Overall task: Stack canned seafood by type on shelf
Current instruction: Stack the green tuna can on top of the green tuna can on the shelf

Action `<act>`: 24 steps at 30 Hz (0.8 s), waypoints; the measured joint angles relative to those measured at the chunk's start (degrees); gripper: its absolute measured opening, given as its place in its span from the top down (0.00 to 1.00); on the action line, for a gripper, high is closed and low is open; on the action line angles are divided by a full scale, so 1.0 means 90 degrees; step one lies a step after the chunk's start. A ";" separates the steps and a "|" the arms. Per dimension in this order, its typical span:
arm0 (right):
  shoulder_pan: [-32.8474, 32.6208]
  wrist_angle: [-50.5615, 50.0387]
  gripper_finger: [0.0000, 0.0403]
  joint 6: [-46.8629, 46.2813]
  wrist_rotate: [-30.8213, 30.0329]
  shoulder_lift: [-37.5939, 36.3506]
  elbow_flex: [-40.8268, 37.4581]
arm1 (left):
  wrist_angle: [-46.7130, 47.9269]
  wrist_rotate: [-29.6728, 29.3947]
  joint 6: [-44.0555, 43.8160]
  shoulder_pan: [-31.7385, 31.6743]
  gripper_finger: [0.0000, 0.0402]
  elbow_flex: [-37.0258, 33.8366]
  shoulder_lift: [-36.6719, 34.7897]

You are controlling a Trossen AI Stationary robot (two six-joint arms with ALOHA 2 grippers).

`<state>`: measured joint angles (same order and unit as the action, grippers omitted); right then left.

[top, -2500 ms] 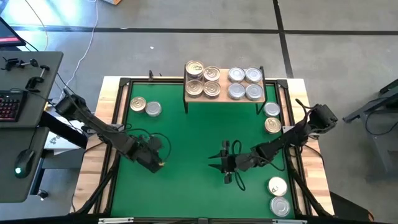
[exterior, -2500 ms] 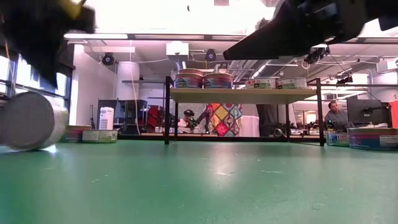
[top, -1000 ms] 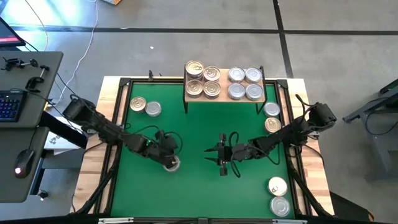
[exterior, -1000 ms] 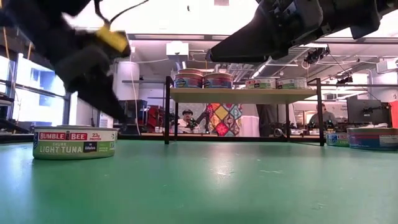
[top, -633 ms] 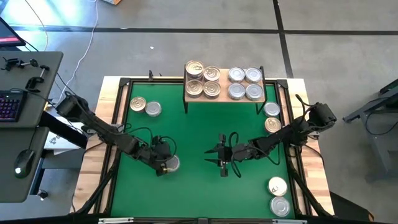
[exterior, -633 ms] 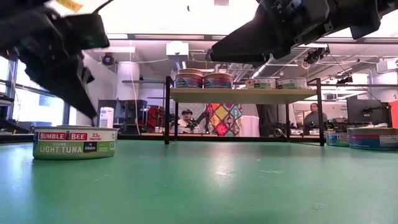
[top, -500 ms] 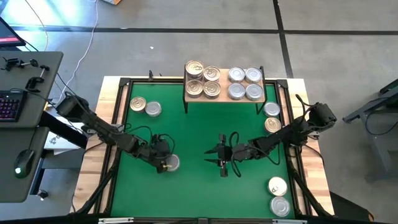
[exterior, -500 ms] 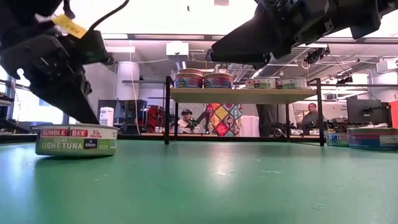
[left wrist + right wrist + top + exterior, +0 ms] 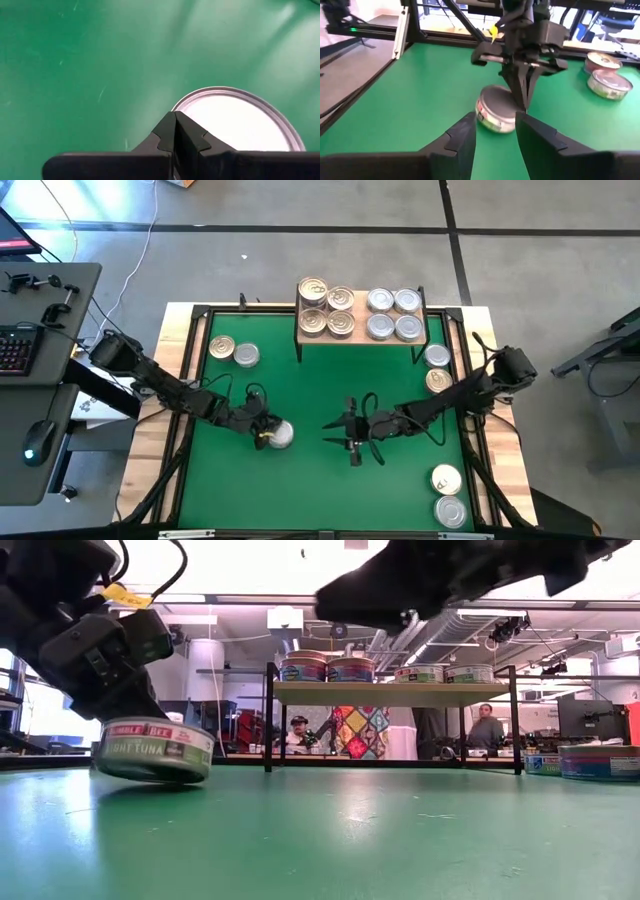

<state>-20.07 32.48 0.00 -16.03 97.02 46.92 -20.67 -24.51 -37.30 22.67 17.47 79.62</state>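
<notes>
A Bumble Bee tuna can (image 9: 281,436) with a plain silver lid (image 9: 235,120) sits tipped on the green mat (image 9: 320,390), left of centre. My left gripper (image 9: 264,434) is shut at the can's left side. My right gripper (image 9: 343,437) hovers open to the can's right, fingers pointing at it, nothing between them (image 9: 495,140). The shelf (image 9: 360,320) stands at the far edge. It holds golden-lidded cans (image 9: 326,308) on its left part and silver-lidded cans (image 9: 393,315) on its right. My left gripper touches the can with its shut fingertips (image 9: 175,120) at the lid's rim (image 9: 181,104), on the side toward the table's left. The fingers slant down from the left. The can (image 9: 155,750) is tilted: its left edge is raised and its right edge is on the mat.
Two loose cans (image 9: 233,351) lie at the mat's far left. Two more (image 9: 438,369) lie by the right edge, and another two (image 9: 448,494) at the near right corner. The mat's middle is bare between the grippers and the shelf legs (image 9: 268,715).
My left gripper has come down beside the can and pushed toward the table's right. The can lay flat before. It has slid a little to the right and tipped, its left edge lifting.
</notes>
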 joint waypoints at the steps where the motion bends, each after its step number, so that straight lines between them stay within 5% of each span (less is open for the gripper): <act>1: 0.0024 0.0004 0.66 0.0053 0.0002 0.0135 0.0144 | 0.0000 0.0000 0.0056 -0.0016 1.00 -0.0002 0.0001; 7: 0.0125 -0.0311 0.51 0.0847 0.0388 0.1038 0.1191 | 0.0022 -0.0060 0.0216 -0.0036 1.00 -0.0005 0.0004; 16: 0.0332 -0.2537 0.34 0.2558 0.0461 0.2178 0.3062 | 0.0269 -0.0162 0.0226 -0.0083 1.00 -0.0024 0.0035; 24: 0.0525 -0.2992 0.34 0.3403 -0.0701 0.2703 0.3863 | 0.0192 -0.0175 0.0226 -0.0150 1.00 -0.0020 0.0178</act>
<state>-15.34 5.54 30.63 -22.34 121.34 81.68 -18.94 -26.09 -35.27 21.32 17.30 81.23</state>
